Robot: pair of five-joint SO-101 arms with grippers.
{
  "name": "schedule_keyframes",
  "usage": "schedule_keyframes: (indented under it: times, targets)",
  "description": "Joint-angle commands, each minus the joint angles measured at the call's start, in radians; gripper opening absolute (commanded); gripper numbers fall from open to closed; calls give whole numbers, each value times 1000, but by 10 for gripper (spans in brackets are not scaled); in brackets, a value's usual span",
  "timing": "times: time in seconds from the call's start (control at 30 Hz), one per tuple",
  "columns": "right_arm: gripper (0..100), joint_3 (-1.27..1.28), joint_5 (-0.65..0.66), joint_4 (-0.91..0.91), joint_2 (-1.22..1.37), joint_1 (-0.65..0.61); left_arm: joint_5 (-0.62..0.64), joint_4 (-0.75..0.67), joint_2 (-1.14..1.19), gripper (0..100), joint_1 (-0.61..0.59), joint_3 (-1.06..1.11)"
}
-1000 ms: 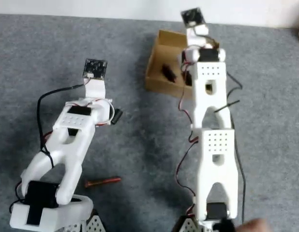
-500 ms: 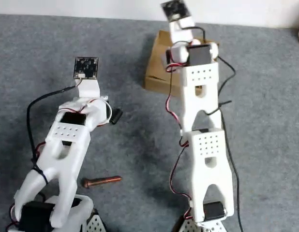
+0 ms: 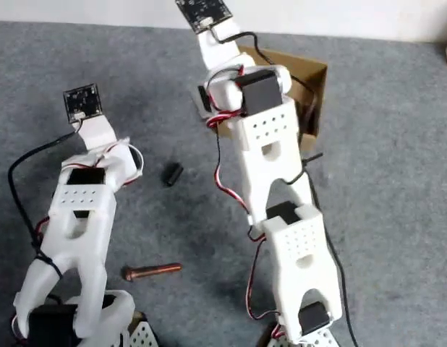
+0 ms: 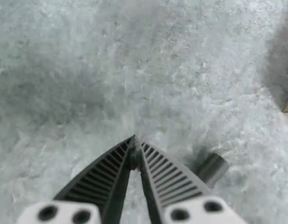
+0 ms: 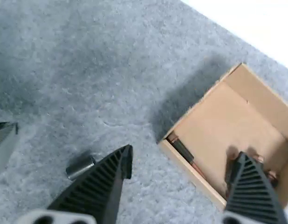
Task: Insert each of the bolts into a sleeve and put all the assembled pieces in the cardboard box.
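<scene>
Left wrist view: sleeve (image 4: 211, 168) beside gripper (image 4: 134, 143)

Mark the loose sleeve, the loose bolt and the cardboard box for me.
sleeve (image 3: 173, 174), high view, middle of the dark cylinder on the carpet.
bolt (image 3: 152, 271), high view, middle of its copper shank.
cardboard box (image 5: 223, 123), right wrist view, inner floor.

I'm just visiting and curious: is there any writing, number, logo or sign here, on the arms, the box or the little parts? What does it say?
No text here can be read.
On the cardboard box: plain brown walls, no print visible.
On the white arms: no labels visible.
On the circuit boards at the wrists: any markings are too small to read.
On the bolt and the sleeve: no markings visible.
</scene>
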Motion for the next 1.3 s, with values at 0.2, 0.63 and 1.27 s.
schedule_keyframes:
  times: [0.2, 0.63, 1.27]
  targets:
    - [301, 5, -6, 21, -82, 70, 17, 858, -70, 24, 337, -125]
    - [301, 5, -9, 22, -82, 68, 258, 1138, -87, 26, 638, -53]
    - [301, 27, -12, 22, -73, 79, 258, 750, -85, 27, 808, 245]
